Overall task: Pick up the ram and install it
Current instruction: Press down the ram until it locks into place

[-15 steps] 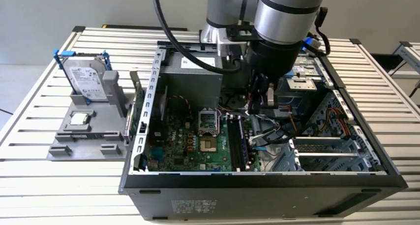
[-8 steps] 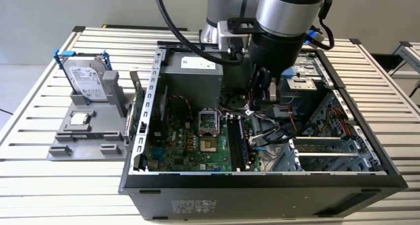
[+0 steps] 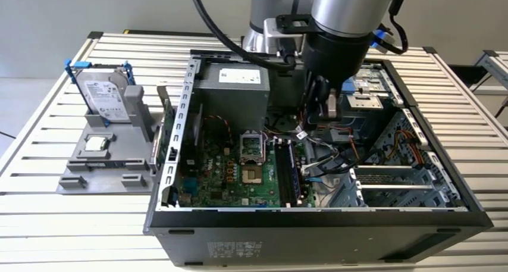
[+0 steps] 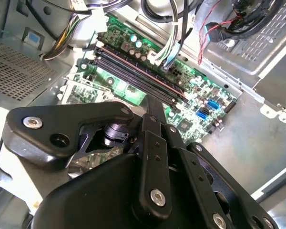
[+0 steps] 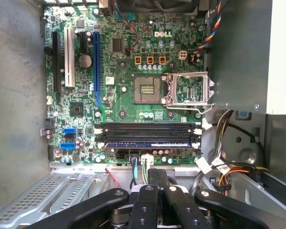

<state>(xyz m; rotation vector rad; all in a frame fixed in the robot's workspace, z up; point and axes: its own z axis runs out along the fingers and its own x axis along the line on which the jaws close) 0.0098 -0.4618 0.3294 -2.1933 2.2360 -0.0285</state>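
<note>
The gripper [image 3: 331, 108] hung inside the open case [image 3: 317, 215], above the motherboard [image 5: 124, 95], its fingers [image 5: 158, 183] pressed together with nothing between them. Just beyond the fingertips in the first wrist view, the ram [image 5: 150, 140] sat seated in a slot [image 5: 148, 128] row, apart from the gripper. In the second wrist view the slots [image 4: 133, 71] ran just past the fingers.
</note>
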